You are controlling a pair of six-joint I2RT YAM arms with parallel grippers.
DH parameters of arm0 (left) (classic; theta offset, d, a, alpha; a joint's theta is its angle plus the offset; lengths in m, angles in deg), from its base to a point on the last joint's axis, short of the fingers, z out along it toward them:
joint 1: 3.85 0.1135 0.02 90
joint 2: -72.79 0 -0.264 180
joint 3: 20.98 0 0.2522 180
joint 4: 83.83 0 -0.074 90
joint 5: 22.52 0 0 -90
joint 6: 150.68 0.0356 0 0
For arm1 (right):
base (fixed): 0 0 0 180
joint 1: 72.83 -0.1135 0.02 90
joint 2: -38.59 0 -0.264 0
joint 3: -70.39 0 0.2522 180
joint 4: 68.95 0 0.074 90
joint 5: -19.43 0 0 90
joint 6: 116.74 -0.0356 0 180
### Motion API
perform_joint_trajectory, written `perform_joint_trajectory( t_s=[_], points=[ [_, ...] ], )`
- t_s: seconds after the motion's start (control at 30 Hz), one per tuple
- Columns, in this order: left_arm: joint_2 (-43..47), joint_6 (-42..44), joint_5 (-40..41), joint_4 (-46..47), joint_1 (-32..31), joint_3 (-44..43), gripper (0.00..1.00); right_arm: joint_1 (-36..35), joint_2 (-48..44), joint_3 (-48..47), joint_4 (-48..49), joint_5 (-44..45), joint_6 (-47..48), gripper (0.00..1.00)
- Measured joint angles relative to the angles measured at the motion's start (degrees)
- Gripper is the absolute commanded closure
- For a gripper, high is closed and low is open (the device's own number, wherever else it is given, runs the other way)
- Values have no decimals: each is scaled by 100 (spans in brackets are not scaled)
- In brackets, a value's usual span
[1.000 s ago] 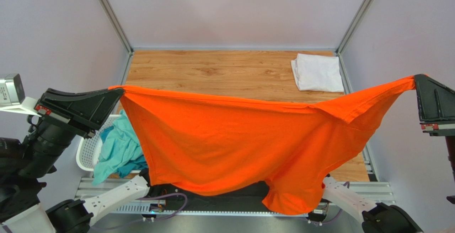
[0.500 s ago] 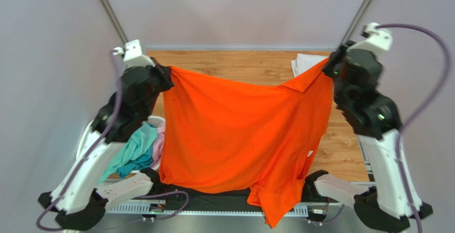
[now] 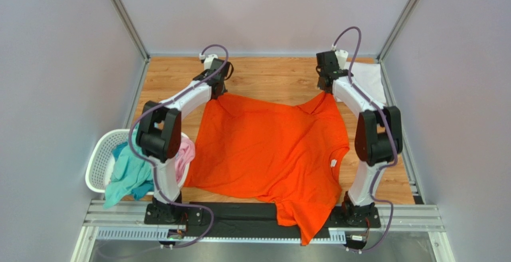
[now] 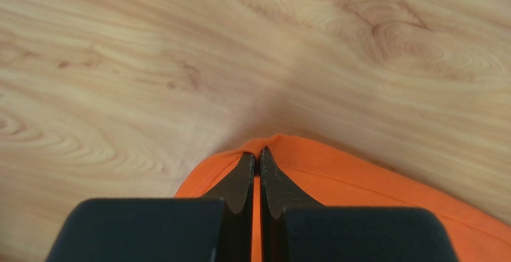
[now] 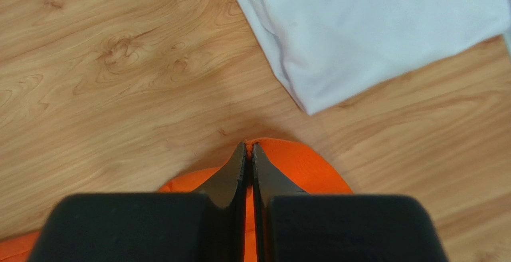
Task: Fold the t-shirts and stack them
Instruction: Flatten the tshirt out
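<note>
Orange cloth t-shirt (image 3: 270, 154) is being laid flat on the wooden table (image 3: 270, 76), far corners being pinched by the closed left fingers (image 4: 240, 184) and right fingers (image 5: 231, 175); no fold yet. One folded white t-shirt (image 5: 372, 28) is lying far right; teal t-shirt (image 3: 129, 175) and pink t-shirt (image 3: 187, 153) are waiting in the white mesh basket (image 3: 95, 159).

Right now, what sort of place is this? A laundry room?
Probably a robot test cell, not a home laundry: plain grey panels box in a wooden table, two arms stand on a metal frame, and the left pincer and right pincer pinch an orange t-shirt near a laundry basket.
</note>
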Motion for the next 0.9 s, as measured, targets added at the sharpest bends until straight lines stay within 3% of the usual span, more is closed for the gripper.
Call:
perform_joint_trajectory(
  t_s=[0.17, 0.43, 0.9],
  points=[
    [-570, 44, -299, 227, 264, -365, 100, 20, 870, -566, 96, -273, 24, 100],
    [-688, 39, -527, 232, 402, -496, 100, 20, 916, -695, 219, -402, 20, 100],
    [938, 35, -743, 455, 398, 358, 100, 17, -977, -57, 195, -551, 22, 100]
  ],
)
